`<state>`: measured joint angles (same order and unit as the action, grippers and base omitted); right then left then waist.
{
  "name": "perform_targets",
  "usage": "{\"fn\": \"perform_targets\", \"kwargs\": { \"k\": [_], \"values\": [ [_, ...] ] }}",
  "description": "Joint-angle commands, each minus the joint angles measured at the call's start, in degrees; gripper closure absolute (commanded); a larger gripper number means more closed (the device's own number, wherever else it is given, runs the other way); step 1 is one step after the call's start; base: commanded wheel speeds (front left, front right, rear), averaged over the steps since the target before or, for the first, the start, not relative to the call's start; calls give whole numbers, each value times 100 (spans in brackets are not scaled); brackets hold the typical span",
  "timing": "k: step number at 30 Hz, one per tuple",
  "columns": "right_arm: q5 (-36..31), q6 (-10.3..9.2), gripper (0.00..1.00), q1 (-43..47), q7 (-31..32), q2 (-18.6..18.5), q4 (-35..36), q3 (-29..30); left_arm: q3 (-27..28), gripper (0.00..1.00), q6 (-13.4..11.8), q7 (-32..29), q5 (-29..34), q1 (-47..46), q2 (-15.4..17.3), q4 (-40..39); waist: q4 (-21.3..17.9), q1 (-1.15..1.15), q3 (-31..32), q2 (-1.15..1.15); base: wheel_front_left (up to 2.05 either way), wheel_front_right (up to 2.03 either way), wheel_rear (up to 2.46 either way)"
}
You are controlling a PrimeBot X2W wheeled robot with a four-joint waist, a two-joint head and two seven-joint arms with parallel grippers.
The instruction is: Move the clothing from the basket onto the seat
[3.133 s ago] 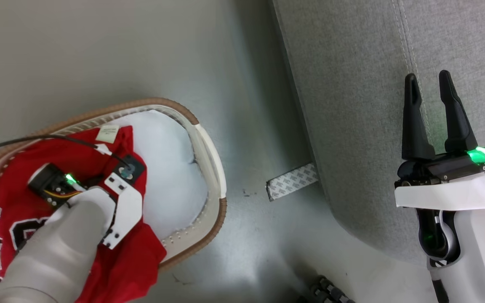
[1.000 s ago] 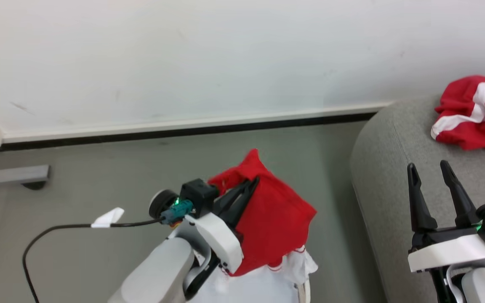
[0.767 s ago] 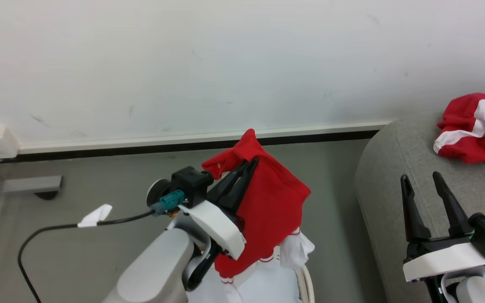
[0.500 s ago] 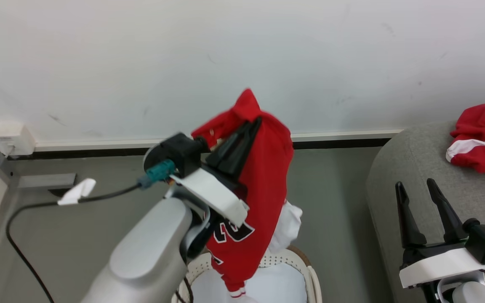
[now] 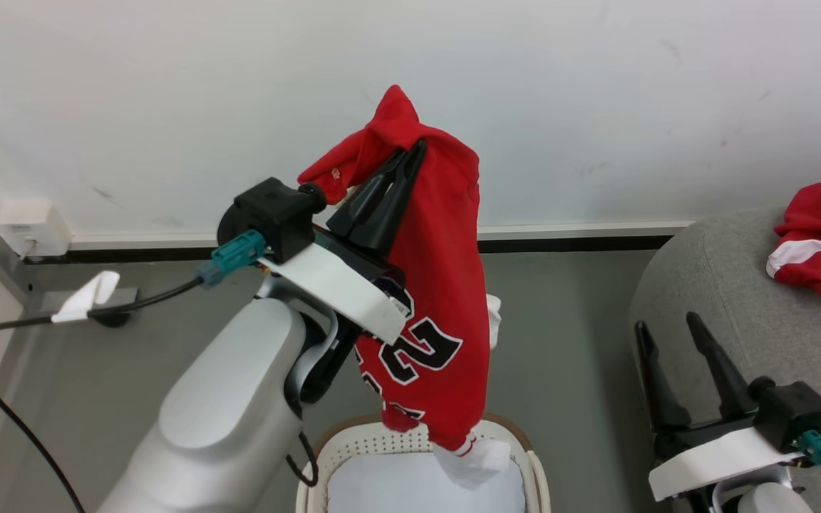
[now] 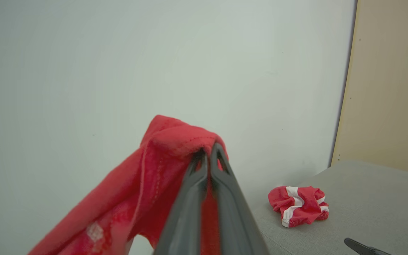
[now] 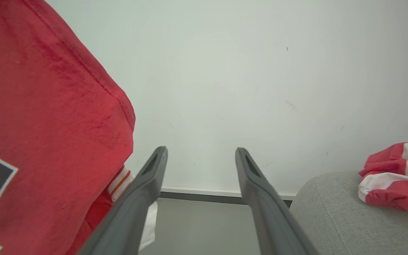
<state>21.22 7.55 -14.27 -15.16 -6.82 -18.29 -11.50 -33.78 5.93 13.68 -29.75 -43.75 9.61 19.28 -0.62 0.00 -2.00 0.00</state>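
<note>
jersey (image 5: pixel 432 285): red, black-white numerals; hangs in mid-air at centre of head view, hem just above basket.
left tool (image 5: pixel 412 148): fingers pressed together, pinching jersey's top fold; points twd 1 o'clock.
basket (image 5: pixel 366 447): on floor, 6 o'clock.
seat (image 5: pixel 710 285): grey, 3-4 o'clock, well apart from jersey.
striped garment (image 5: pixel 820 246): red-white, crumpled on seat, 3 o'clock.
right tool (image 5: pixel 665 322): fingers spread, empty, 4 o'clock by seat edge.
</note>
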Motion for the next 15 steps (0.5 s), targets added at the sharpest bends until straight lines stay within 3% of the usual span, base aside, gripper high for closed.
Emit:
{"fn": "perform_targets", "kwargs": {
  "k": [1, 6, 15],
  "values": [
    [28, -13, 0, 14, 4, -5, -13, -58, 4, 100, -21, -10, -13, -14, 19, -36, 11, 0, 4, 0, 0, 0, 0],
    [264, -13, 0, 24, 4, -159, -73, -660, -1, 100, -28, -5, -65, -104, -46, 12, 77, 0, 29, 0, 0, 0, 0],
    [1024, -13, 0, -238, 22, -301, -484, -2468, -102, 100, -5, 46, -102, -238, -238, 202, 343, 0, 179, 0, 0, 0, 0]
  ]
}}
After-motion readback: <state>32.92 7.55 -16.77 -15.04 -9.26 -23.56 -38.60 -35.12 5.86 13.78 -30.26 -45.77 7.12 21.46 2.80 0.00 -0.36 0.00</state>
